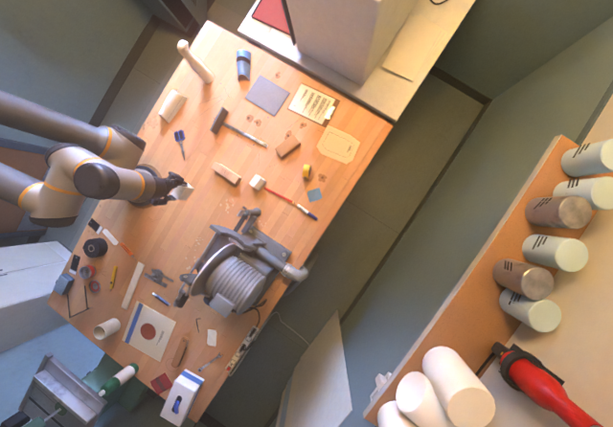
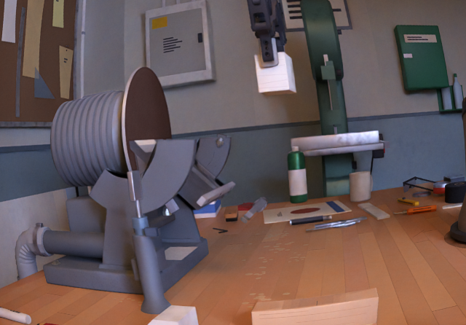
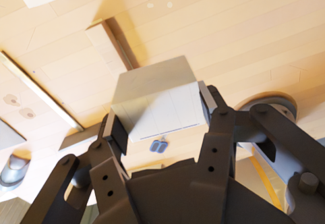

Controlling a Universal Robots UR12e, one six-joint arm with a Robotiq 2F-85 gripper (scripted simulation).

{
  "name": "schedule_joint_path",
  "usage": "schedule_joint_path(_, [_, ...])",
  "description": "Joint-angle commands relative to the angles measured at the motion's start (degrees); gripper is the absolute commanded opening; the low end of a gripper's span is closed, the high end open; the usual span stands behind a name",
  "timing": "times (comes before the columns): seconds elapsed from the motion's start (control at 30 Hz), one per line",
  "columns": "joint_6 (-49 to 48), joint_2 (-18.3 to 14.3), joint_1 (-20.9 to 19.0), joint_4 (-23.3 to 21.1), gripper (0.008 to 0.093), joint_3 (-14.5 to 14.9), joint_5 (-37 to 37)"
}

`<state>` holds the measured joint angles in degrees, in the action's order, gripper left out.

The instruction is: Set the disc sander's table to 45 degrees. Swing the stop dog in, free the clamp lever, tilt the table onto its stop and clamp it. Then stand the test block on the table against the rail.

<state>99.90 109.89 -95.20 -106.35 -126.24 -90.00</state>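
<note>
The pale wooden test block (image 2: 275,74) (image 1: 181,192) (image 3: 157,101) hangs high above the bench, clamped in my gripper (image 2: 269,56) (image 1: 174,185) (image 3: 158,114). The disc sander (image 2: 124,178) (image 1: 236,266) stands on the bench to the left in the second side camera, well below the block. Its grey table (image 2: 205,186) is tilted steeply down away from the brown disc (image 2: 146,114). A long grey lever (image 2: 145,246) hangs down at the sander's front.
Another pale wood block (image 2: 316,308) (image 1: 227,173) lies on the bench, with a smaller white one (image 2: 175,316) (image 1: 257,181) near it. A green bottle (image 2: 297,174), a white cup (image 2: 360,186), pens and small tools lie scattered over the far bench. The arm's base (image 2: 459,216) stands at the right.
</note>
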Motion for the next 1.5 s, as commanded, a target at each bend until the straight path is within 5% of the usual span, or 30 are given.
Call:
schedule_joint_path(0.0, [-1.52,-0.13,1.61,-0.07,0.008,0.15,-0.01])
schedule_joint_path(0.4, [-17.1,-3.72,17.12,-1.29,0.008,2.52,0.01])
schedule_joint_path(0.93, [-20.18,-4.33,19.99,-3.81,0.008,2.21,0.36])
schedule_joint_path(1.17, [-22.11,-1.39,21.26,-16.39,0.008,-4.46,2.66])
schedule_joint_path(1.47, [-25.5,0.85,24.87,-46.11,0.008,-18.28,9.32])
